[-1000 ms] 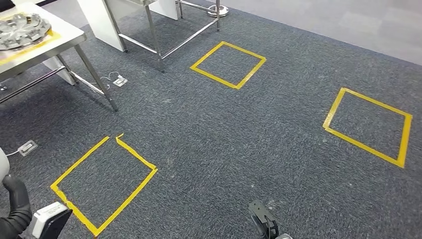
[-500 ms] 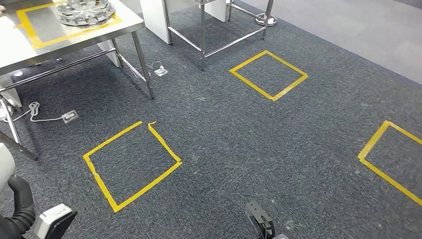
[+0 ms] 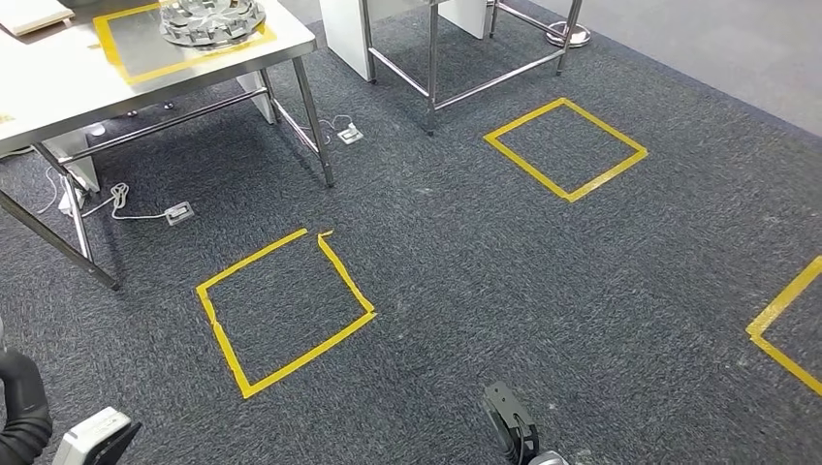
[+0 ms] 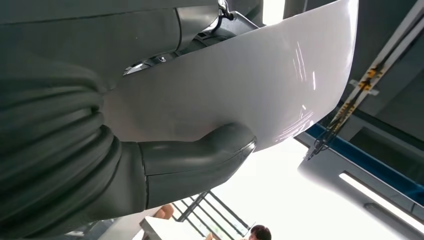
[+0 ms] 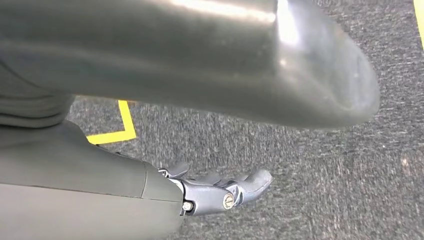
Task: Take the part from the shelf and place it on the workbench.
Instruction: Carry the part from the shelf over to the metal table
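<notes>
Upper left of the head view: round silver part [image 3: 211, 19] lying on the steel workbench [image 3: 58, 82], inside a yellow tape outline [image 3: 109, 44]. Bottom centre of that view, above grey carpet [image 3: 504, 262] and well apart from the bench, to the lower right of a yellow tape square [image 3: 352, 281]: right hand [image 3: 509, 426], fingers [image 5: 220, 192] stretched out clear of the thumb, holding nothing. Left hand [image 4: 150, 170] seen as a thick thumb against a glossy white surface, grasp impossible to tell.
</notes>
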